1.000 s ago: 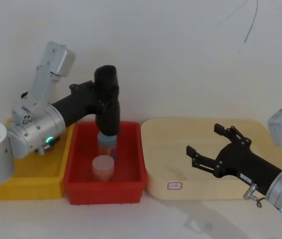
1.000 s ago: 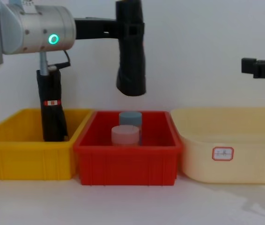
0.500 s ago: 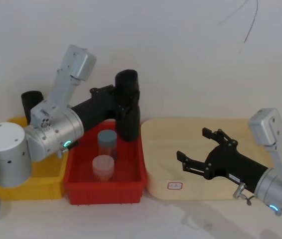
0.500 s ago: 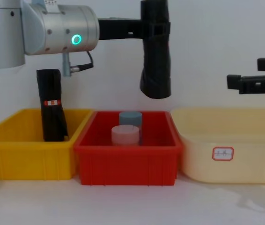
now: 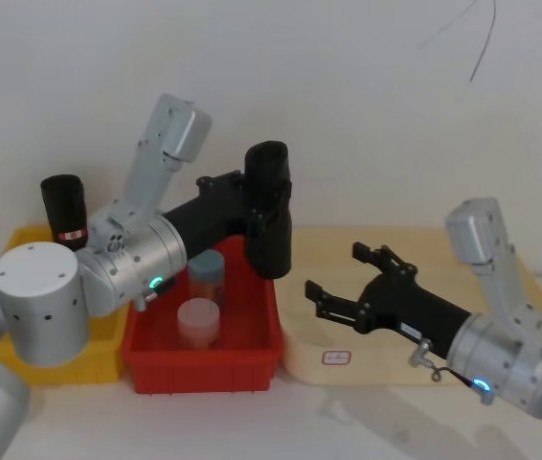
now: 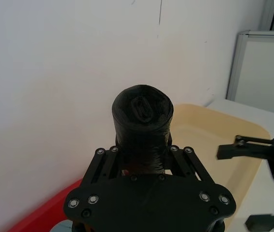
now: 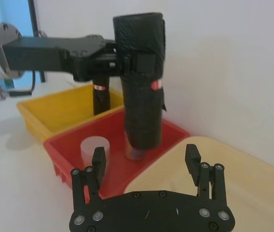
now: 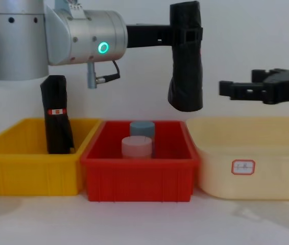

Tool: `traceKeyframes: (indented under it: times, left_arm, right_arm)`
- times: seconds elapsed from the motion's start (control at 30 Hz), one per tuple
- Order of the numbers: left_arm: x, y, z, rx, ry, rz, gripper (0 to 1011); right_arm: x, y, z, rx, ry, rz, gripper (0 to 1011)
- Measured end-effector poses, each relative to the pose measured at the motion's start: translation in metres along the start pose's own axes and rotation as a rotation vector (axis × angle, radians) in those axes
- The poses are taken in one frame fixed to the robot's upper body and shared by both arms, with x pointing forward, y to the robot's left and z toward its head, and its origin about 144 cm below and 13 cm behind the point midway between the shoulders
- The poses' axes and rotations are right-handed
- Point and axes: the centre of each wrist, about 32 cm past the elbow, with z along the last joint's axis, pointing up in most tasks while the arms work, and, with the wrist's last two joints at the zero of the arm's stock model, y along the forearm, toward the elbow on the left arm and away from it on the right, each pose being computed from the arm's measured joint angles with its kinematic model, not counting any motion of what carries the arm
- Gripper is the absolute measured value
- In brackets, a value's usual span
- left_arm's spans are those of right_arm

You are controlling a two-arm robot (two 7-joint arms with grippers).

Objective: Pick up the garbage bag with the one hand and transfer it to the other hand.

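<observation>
Since the earlier frames, the left gripper [image 5: 252, 196] had carried the garbage bag [image 5: 269, 211] rightward, from above the middle of the red bin [image 5: 199, 369] to above its right wall. The right gripper [image 5: 334, 270] had advanced leftward over the cream tray [image 5: 376, 364] toward it.

Gripper state:
- Left gripper: fingers clamped on the bag's upper part.
- Right gripper: fingers spread wide, empty, near the bag but apart from it.

The bag hung in the air, clear of both containers. Its long axis stood near vertical, with the upper end up and the lower end pointing down at the bin's right wall. The chest view showed a slight lean.

Probable hazards:
- Collision. The free length lay mostly below the left gripper's hold, so a high approach would likely bring the two grippers together.
- Slip. The rolled plastic looked soft, and a hold close to the lower end could let it slide out.
- Early release. If the left fingers opened before the right fingers had closed, the bag would probably fall onto the bin wall or onto the grey-blue canister [image 5: 207, 271] and the pink canister [image 5: 198, 321].
</observation>
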Motion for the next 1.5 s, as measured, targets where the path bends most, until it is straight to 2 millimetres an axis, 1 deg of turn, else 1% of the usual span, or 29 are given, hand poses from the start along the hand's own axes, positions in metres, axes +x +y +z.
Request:
traceKeyframes:
  times: [0.03, 0.1, 0.23, 0.63, 1.1, 1.5]
  left_arm:
    - [-0.001, -0.001, -0.001, 0.0, 0.002, 0.0, 380]
    - [-0.002, -0.003, -0.002, 0.0, 0.008, 0.002, 380]
    - [-0.004, -0.007, -0.005, -0.002, 0.018, 0.004, 380]
    - [-0.009, -0.018, -0.008, -0.006, 0.04, 0.008, 380]
    - [-0.015, -0.026, -0.009, -0.005, 0.057, 0.001, 380]
    - [-0.021, -0.027, -0.008, -0.005, 0.077, -0.012, 380]
  right_arm:
    - [0.0, 0.005, -0.001, 0.005, 0.009, 0.006, 1000]
    - [0.001, 0.007, -0.001, 0.006, 0.014, 0.008, 1000]
    - [0.003, 0.022, -0.004, 0.018, 0.037, 0.017, 1000]
    - [0.008, 0.047, -0.01, 0.035, 0.064, 0.026, 1000]
    - [0.012, 0.068, -0.017, 0.064, 0.075, 0.021, 1000]
    - [0.015, 0.077, -0.02, 0.082, 0.082, 0.003, 999]
